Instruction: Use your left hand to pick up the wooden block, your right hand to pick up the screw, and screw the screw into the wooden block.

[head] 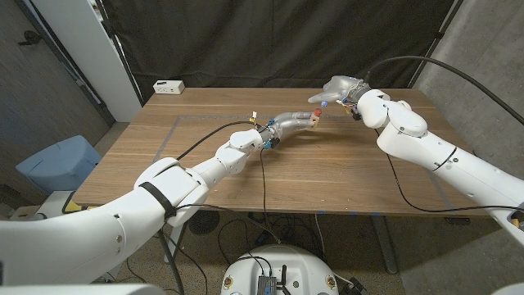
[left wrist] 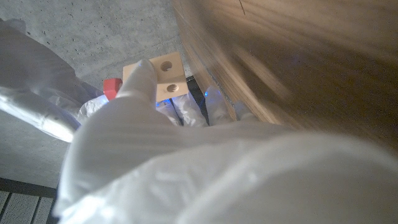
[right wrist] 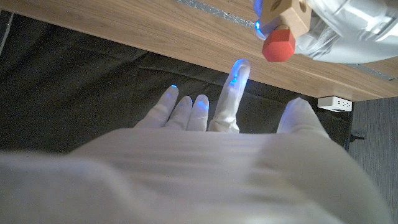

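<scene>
Head view | left hand (head: 288,124) grips wooden block (head: 312,120), screw (head: 318,111) seated | right hand (head: 340,88) empty, fingers spread, near far table edge (head: 270,88)

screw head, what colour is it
Red; the screw head shows best in the right wrist view, against the wooden block.

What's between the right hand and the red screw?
Nothing: the right wrist view shows an open gap between the right hand and the screw.
</scene>
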Motion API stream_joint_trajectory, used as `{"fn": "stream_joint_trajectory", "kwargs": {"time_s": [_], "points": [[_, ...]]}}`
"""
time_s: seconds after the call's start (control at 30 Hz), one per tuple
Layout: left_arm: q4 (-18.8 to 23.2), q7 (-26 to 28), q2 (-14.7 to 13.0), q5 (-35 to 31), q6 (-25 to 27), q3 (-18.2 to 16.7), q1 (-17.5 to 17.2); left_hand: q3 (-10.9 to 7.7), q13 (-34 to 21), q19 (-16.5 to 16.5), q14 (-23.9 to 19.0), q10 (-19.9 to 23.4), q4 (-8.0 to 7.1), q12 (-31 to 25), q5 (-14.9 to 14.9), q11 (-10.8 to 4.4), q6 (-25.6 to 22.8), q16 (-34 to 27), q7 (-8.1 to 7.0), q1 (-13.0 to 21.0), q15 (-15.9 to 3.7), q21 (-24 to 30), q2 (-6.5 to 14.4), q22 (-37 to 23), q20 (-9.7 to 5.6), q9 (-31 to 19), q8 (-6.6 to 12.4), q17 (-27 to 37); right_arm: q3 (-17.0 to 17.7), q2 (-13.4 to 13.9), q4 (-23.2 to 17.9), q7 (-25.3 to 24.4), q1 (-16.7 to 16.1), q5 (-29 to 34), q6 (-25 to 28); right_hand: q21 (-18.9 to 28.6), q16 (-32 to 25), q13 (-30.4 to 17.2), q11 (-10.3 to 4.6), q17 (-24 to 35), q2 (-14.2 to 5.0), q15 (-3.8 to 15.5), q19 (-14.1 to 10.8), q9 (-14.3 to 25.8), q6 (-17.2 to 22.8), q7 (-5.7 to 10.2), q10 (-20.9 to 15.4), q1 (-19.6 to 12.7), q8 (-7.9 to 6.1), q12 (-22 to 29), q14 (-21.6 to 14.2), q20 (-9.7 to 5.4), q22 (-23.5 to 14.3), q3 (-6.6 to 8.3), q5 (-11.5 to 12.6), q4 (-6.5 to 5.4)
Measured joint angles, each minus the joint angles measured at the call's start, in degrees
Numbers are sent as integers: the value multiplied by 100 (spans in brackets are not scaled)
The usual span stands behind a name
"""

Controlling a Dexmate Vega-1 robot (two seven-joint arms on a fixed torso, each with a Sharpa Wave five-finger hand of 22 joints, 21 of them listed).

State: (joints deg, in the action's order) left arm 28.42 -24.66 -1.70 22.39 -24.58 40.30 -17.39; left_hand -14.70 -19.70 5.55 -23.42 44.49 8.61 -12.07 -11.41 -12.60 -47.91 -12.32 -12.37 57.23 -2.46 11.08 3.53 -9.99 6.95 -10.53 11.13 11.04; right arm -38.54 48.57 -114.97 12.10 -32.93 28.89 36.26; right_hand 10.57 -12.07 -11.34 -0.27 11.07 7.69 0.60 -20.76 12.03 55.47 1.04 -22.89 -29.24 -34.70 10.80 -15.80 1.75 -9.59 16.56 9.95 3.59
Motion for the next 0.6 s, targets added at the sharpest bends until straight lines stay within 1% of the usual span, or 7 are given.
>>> {"fn": "stream_joint_trajectory", "kwargs": {"time_s": [0.17,0.2,0.27,0.37,0.47,0.57,0.6], "points": [[-23,-2,12,0,-17,-7,9,1,0,0,0,0,1,0,0,0,0,0,0,0,0,0,0,0,0,1,-2,0,102,49,-69,-104,-79,-154,23,0,27,-23,130,0,-23,-10,31,34,-482,-48,130,22,189,0,71,-32,0,-27,0,27],[-23,-2,12,0,-17,-7,9,1,0,0,0,0,1,0,0,0,1,0,0,0,0,0,0,0,0,1,-3,0,127,62,-84,-126,-101,-191,26,0,27,-26,130,0,-23,-31,37,38,-550,-44,133,22,218,0,92,-26,0,-27,0,27],[-23,-2,12,0,-18,-12,10,1,0,0,0,0,1,0,0,0,1,0,0,0,0,0,0,0,0,2,-4,0,152,73,-98,-152,-120,-236,27,0,27,-26,132,0,-46,-45,137,37,-707,-26,215,44,278,0,134,-8,0,-27,2,27],[-10,-2,12,4,-18,-25,9,1,0,0,0,0,1,0,0,0,1,0,-1,0,0,0,0,0,0,2,-8,0,214,100,-133,-217,-170,-345,28,0,67,-26,172,0,-69,-63,206,64,-878,-3,298,67,331,-22,187,-22,0,-50,23,50],[20,12,7,21,-19,-35,-1,2,0,0,0,0,1,0,0,0,1,0,-1,0,0,0,0,0,0,3,-8,0,312,124,-167,-272,-246,-463,26,0,67,-48,265,-1,-100,-81,258,64,-1091,-32,391,97,420,-22,285,-29,0,-50,23,50],[62,34,-10,26,-19,-44,-21,2,0,0,0,0,2,0,0,0,2,0,-1,-2,0,0,2,0,0,1,-8,0,397,139,-199,-351,-319,-626,16,0,67,-53,296,-1,-122,-123,310,89,-1258,-52,484,119,484,-22,327,-39,-1,-50,23,50],[86,43,-18,28,-19,-50,-31,2,0,0,0,0,2,0,0,0,2,0,-1,-2,0,0,2,0,0,0,-8,0,430,144,-207,-394,-345,-706,9,0,67,-53,321,0,-122,-131,330,90,-1296,-75,509,119,504,-22,335,-19,-1,-50,23,50]]}}
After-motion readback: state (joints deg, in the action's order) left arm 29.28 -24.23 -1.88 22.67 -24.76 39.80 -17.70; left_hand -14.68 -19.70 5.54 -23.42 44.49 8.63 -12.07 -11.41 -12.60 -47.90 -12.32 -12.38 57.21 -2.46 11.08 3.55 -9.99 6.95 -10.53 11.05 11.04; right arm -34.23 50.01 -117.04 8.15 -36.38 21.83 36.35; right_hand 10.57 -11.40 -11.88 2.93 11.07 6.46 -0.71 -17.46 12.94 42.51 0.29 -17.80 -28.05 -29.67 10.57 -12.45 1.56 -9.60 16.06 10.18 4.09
